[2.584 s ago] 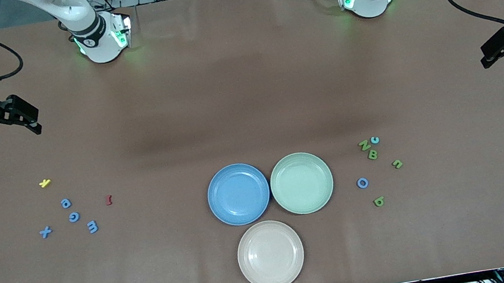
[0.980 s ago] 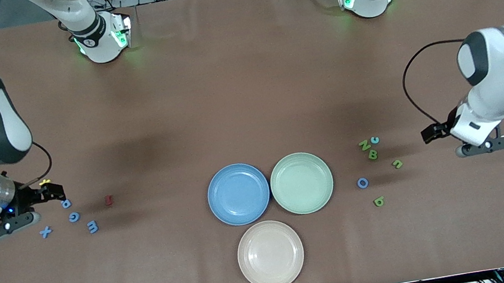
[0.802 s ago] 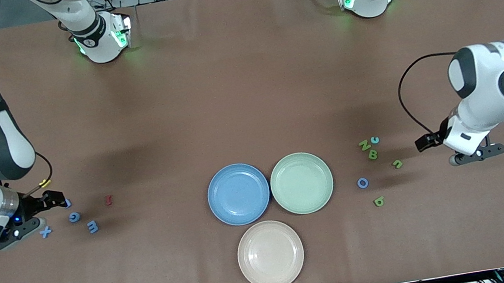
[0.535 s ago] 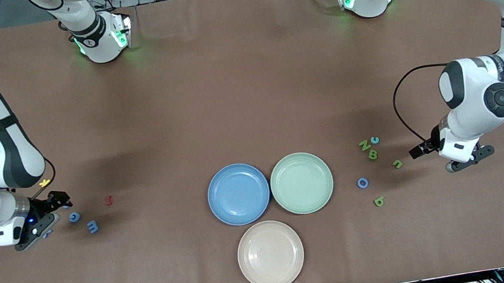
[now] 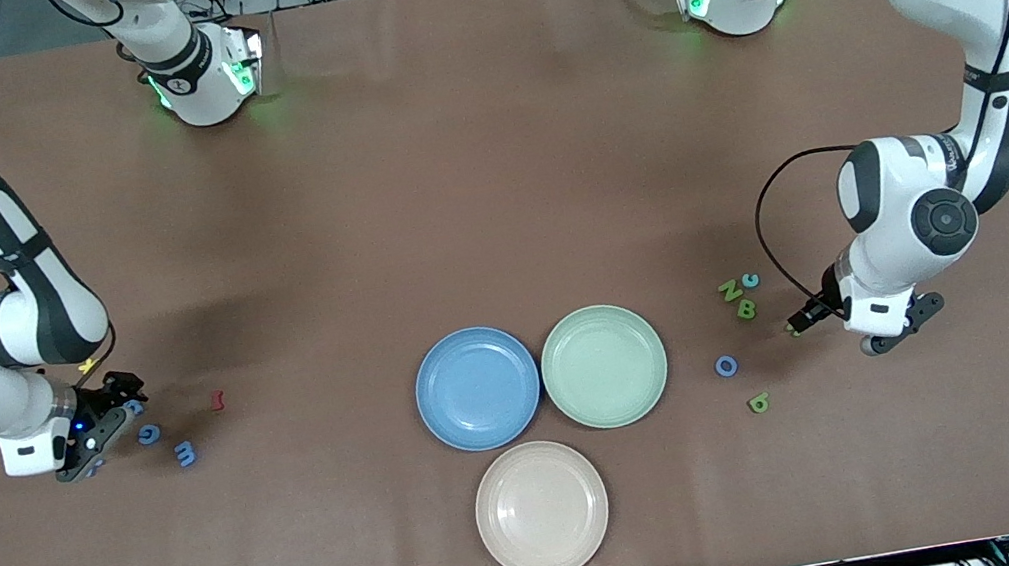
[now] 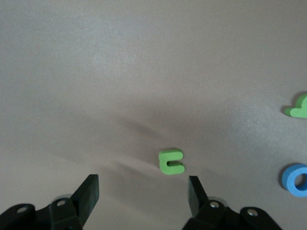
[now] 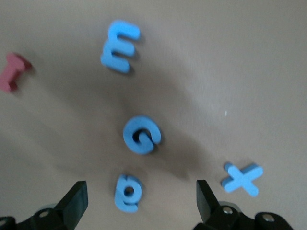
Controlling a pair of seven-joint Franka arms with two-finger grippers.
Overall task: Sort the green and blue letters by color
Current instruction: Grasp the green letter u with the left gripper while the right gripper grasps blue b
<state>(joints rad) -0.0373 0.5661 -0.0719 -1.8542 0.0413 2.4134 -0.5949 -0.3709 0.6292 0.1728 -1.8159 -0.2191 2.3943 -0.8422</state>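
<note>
Toward the left arm's end of the table, the left end effector hangs low over a green letter, its fingers spread either side of it without touching. Toward the right arm's end, the right end effector hangs spread over the blue letters, near a dark red letter.

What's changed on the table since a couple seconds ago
Both arms swung in from the table's ends and came down. The left pincer now hangs open over a small green letter; the right pincer hangs open over the blue letters. Nothing has been taken hold of. The letters and the three plates stayed put.
</note>
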